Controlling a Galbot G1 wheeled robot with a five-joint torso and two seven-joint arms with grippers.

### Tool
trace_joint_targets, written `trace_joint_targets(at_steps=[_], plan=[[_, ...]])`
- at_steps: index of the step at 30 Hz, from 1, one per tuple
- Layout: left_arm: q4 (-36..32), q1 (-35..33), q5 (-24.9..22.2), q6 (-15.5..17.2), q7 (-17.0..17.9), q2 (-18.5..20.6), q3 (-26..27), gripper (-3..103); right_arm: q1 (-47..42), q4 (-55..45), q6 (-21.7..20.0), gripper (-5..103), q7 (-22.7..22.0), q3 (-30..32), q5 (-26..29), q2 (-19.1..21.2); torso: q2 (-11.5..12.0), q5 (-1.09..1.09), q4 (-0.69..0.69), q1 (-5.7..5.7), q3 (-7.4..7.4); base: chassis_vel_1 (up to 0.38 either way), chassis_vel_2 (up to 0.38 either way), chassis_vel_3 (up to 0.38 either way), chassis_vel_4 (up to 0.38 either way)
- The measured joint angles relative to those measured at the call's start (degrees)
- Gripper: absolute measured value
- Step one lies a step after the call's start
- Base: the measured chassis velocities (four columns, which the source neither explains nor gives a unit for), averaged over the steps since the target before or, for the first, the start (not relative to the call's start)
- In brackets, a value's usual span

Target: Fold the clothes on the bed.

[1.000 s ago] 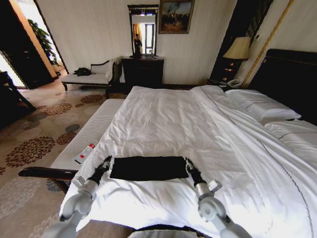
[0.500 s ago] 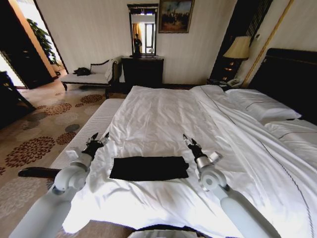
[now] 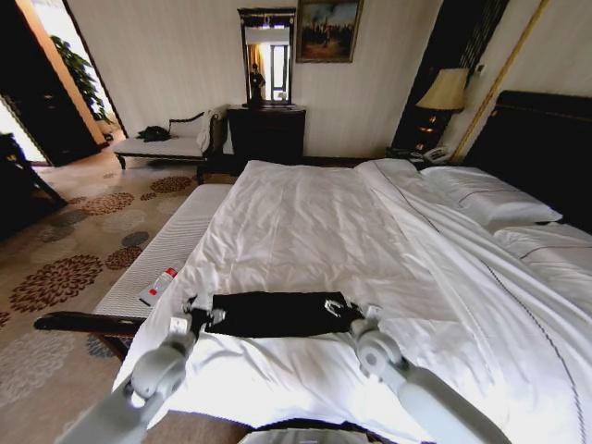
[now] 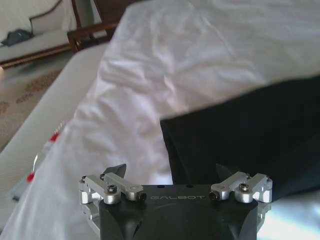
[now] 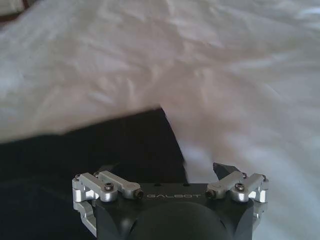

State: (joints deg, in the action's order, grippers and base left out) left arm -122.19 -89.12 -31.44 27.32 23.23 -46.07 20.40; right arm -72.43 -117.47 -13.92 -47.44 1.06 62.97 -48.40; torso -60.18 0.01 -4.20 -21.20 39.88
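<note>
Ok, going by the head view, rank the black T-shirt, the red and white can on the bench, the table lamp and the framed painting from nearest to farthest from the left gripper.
Measured from the left gripper:
1. Black T-shirt, right beside it on the duvet, toward the robot's right.
2. Red and white can, on the bench to the robot's left.
3. Table lamp, far right by the headboard.
4. Framed painting, high on the back wall.

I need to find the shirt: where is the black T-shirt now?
In the head view the black T-shirt lies as a flat band on the white duvet near the bed's foot, between the left hand and right hand.
</note>
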Motion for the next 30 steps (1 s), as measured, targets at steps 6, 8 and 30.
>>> trace_joint_targets(at_steps=[6,8,30], plan=[[-4.09,-8.91,2.52,-3.67,0.11,2.26,2.69,100,-7.88,-5.72,-0.18,100,-1.96,2.34,-2.95,1.36,-0.01,0.0,0.0,0.01,0.0,0.0,0.0,0.0,0.0],[-4.48,-10.43,3.56,-4.63,0.07,2.67,3.32,100,-8.6,-6.46,-0.05,100,-2.22,2.74,-3.29,1.25,-0.01,0.01,0.0,0.02,-0.01,0.0,0.0,0.0,0.0],[-8.45,4.81,-27.48,-6.55,2.32,-13.26,25.88,100,-3.46,-1.16,4.61,100,6.42,14.86,5.05,-11.35,-0.01,-0.02,0.02,0.0,0.01,0.0,0.0,0.0,0.0]])
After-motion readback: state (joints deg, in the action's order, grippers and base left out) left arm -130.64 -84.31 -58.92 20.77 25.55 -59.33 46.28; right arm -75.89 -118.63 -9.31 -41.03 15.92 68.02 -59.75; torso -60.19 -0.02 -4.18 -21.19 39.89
